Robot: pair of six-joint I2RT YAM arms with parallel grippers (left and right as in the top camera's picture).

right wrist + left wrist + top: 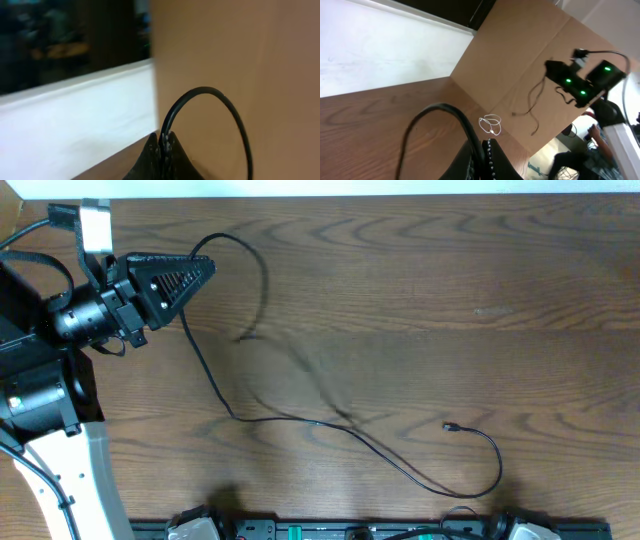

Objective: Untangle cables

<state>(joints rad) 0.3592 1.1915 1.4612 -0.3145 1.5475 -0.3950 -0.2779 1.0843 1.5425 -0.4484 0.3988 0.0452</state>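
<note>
A thin black cable [300, 420] runs across the wooden table, from the upper left to a small plug end [451, 426] at the lower right. My left gripper [205, 268] at the upper left is shut on this cable near one end. The cable loops out beyond the fingers in the left wrist view [445, 110], where the left gripper [484, 147] also shows. My right gripper [164, 137] is shut on a black cable [220, 100] that arcs above its fingers. It is out of the overhead view. A small white cable coil [490, 125] lies on a tan surface.
Faint blurred dark strands [310, 370] cross the middle of the table. In the left wrist view the other arm [580, 80], with green lights, is raised against a tan board, with thin dark strands [535, 100] hanging below it. A white wall edges the far side.
</note>
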